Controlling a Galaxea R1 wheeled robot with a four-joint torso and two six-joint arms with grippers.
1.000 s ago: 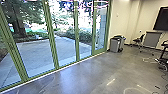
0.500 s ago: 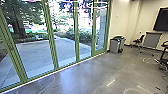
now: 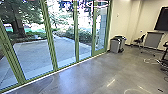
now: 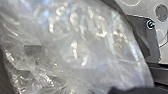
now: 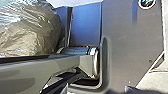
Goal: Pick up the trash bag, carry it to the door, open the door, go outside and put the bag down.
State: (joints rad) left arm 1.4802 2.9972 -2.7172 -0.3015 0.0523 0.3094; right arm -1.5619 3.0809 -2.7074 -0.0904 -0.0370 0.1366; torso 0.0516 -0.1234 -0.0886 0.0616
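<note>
Trash bag [image 4: 75,50], close beside the robot's body [image 5: 130,45]; whether either gripper is open or closed cannot be told. Good carrying along the glass wall [image 3: 50,40] calls for slow turns, bag kept clear.

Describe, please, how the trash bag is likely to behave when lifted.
The trash bag will probably flex easily, since its thin, see-through film is creased. The glossy surface may prove slippery. Its rounded bulge suggests it could sway, though its weight is hard to judge.
</note>
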